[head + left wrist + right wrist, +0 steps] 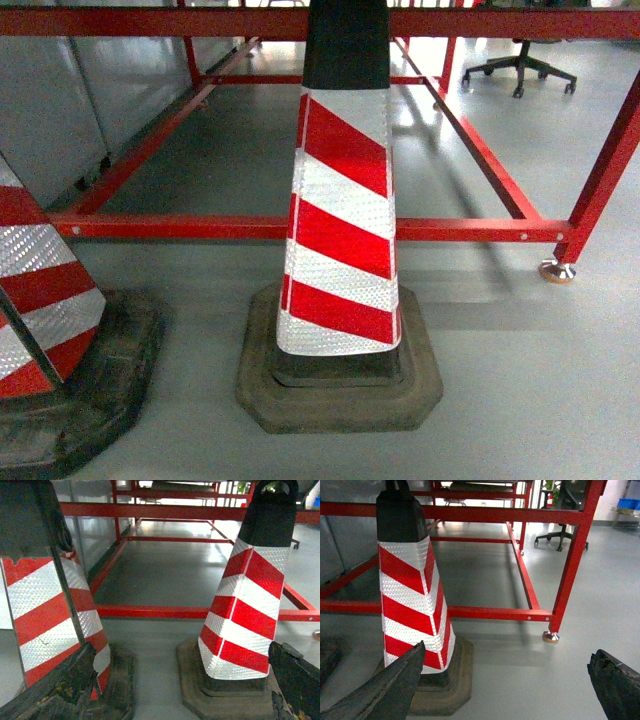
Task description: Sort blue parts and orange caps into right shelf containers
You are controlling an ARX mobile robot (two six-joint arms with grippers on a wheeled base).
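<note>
Blue plastic bins (626, 503) far off; dimpled red-white cone (412, 595) near; left claw (175, 700), right claw (500, 695) spread.

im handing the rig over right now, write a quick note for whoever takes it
Left tool: open, nothing in it, low above the floor between two cones.
Right tool: open, nothing in it, low above the floor beside the middle cone.
Job's things: no caps, blue parts or bins near the robot. Blue shapes far off at the upper right of the right wrist view may be bins; too small to tell.
Surroundings: a second cone to the left, a red frame just behind them, an office chair beyond.
Done: nothing that shows.
Left: probably the whole sort; first get around the cones to the shelf.
</note>
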